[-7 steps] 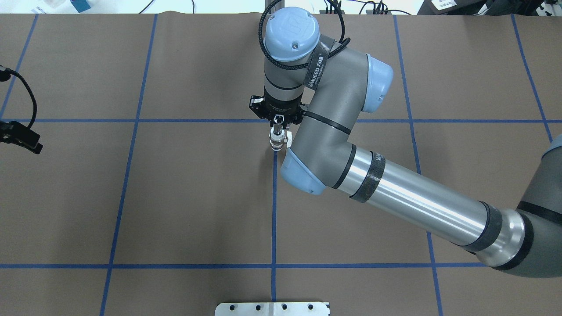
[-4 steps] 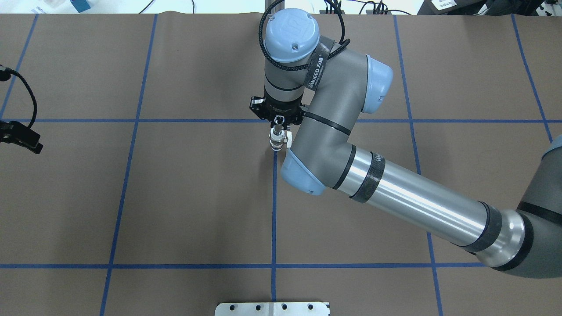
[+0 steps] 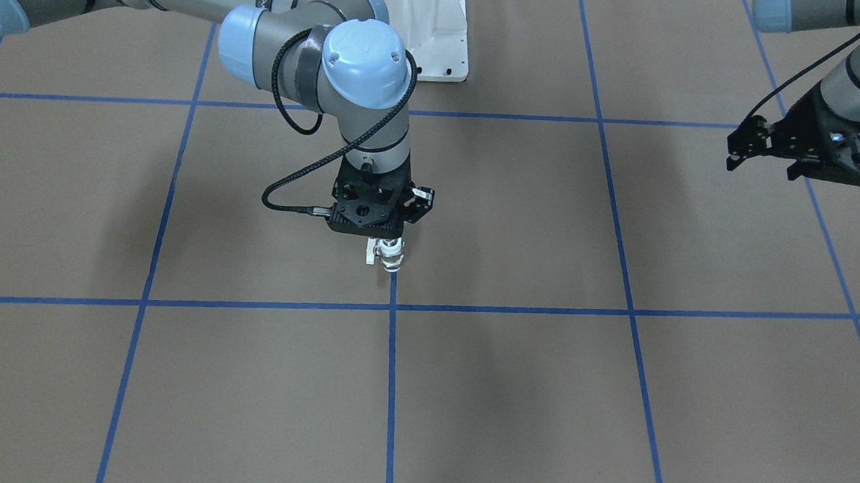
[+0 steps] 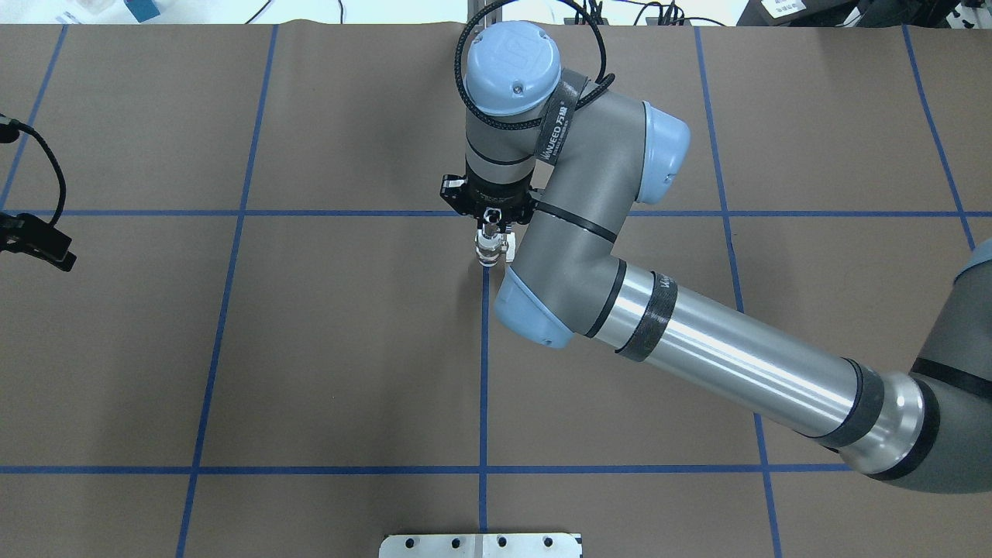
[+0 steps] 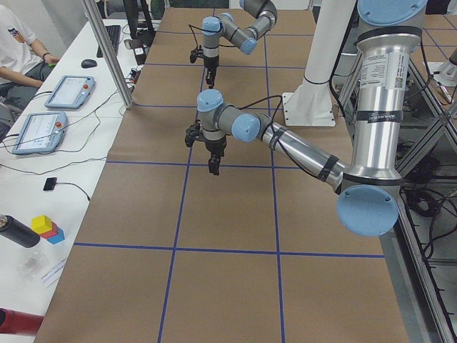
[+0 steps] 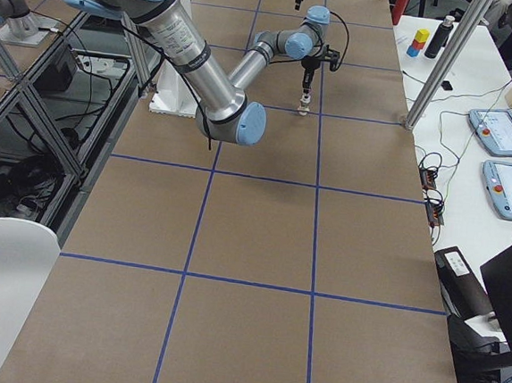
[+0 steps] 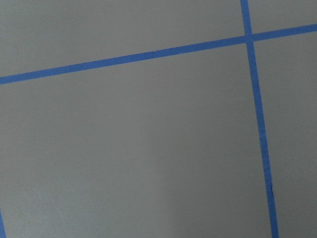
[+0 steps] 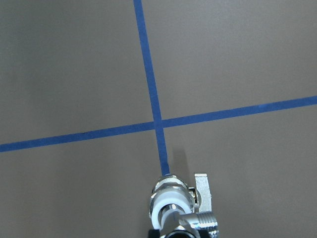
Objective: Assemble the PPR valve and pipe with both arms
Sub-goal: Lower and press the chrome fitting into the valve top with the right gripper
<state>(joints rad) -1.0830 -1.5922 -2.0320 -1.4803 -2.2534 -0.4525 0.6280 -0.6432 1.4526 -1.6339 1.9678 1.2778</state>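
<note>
My right gripper (image 4: 490, 231) points straight down near the table's middle and is shut on the top of the joined parts. The PPR valve (image 4: 487, 252), with white ring ends and a little white side handle (image 8: 202, 186), hangs upright under the fingers, at or just above the table. The shiny pipe (image 8: 199, 218) sits on the valve's top end, its stub pointing sideways. The front view shows the valve (image 3: 389, 255) under that gripper (image 3: 386, 243). My left gripper (image 3: 732, 156) hovers far off at the table's left side (image 4: 66, 260), open and empty. Its wrist view shows only paper and tape.
Brown paper with a blue tape grid (image 4: 483, 372) covers the table. The white bolted pedestal (image 3: 426, 28) stands at the robot's side. Operators' tablets (image 5: 68, 91) and coloured blocks (image 5: 47, 227) lie on a side bench beyond the table's far edge.
The right arm's wrist and elbow have shifted slightly downwards. The valve and pipe stay in the same spot. The left gripper has barely moved.
</note>
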